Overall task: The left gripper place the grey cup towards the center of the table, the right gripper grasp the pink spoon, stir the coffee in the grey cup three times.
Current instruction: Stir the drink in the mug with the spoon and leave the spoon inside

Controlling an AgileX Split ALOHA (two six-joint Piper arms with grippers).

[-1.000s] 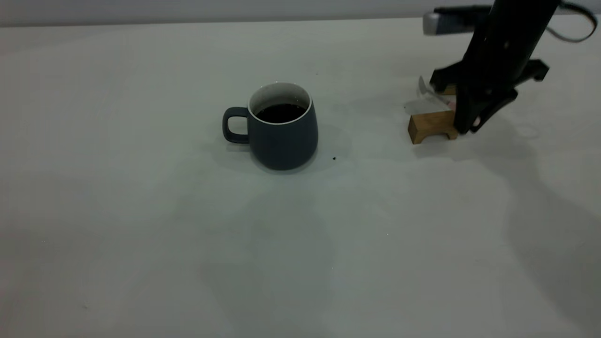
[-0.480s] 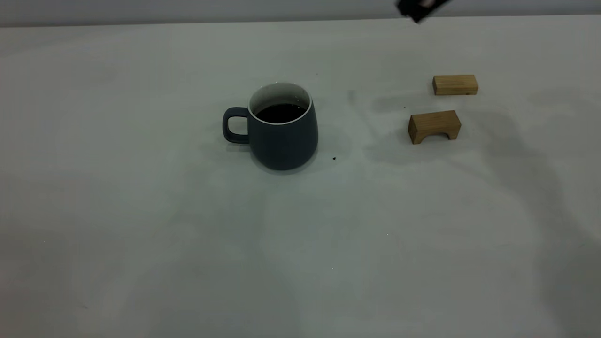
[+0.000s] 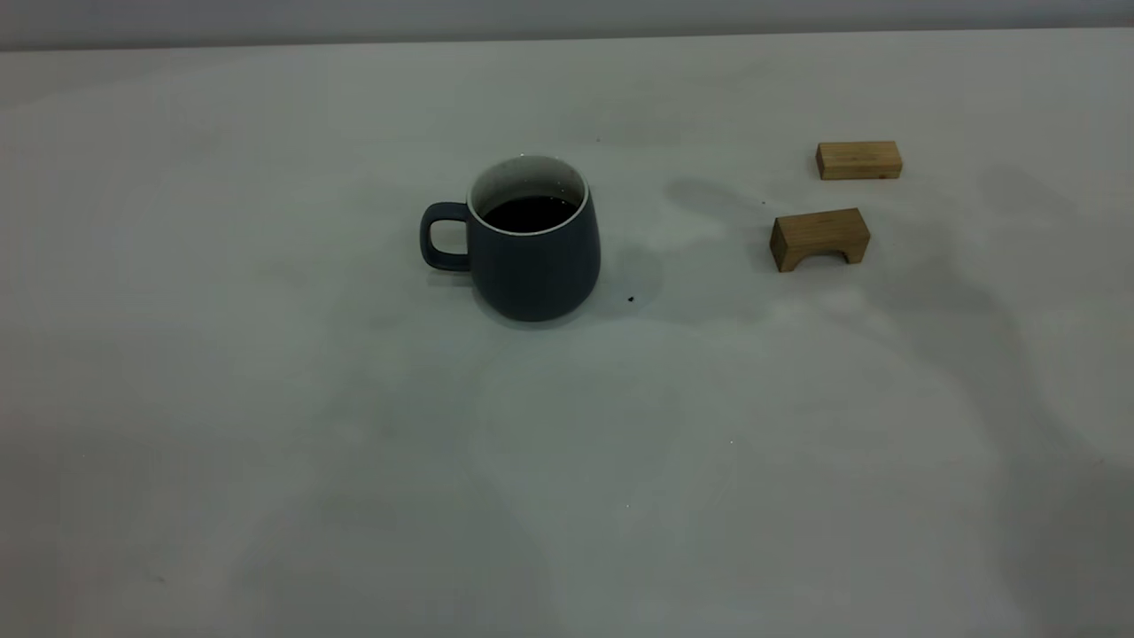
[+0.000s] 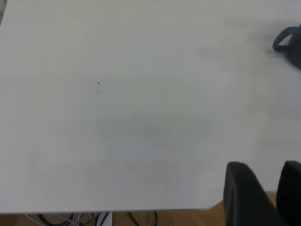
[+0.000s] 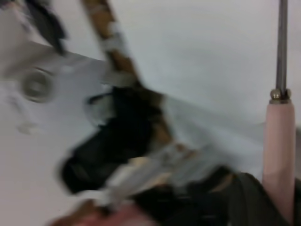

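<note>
The grey cup [image 3: 536,266] stands upright near the middle of the table [image 3: 266,399], its handle toward the left, with dark coffee [image 3: 530,213] inside. In the left wrist view the cup [image 4: 288,43] shows far off at the frame's edge. My left gripper [image 4: 273,188] hangs shut and empty over the table's edge, far from the cup. My right gripper [image 5: 281,207] is shut on the pink spoon [image 5: 279,146], whose grey metal neck [image 5: 281,47] points away from the jaws. Neither gripper appears in the exterior view.
Two tan wooden blocks lie at the right: a flat one [image 3: 858,160] farther back and an arched one [image 3: 817,237] nearer. Arm shadows fall between the cup and the blocks. The right wrist view's background is blurred.
My right gripper has risen from the wooden blocks with the spoon and left the exterior view at the top. Its shadow has drifted toward the cup. The cup has not moved.
</note>
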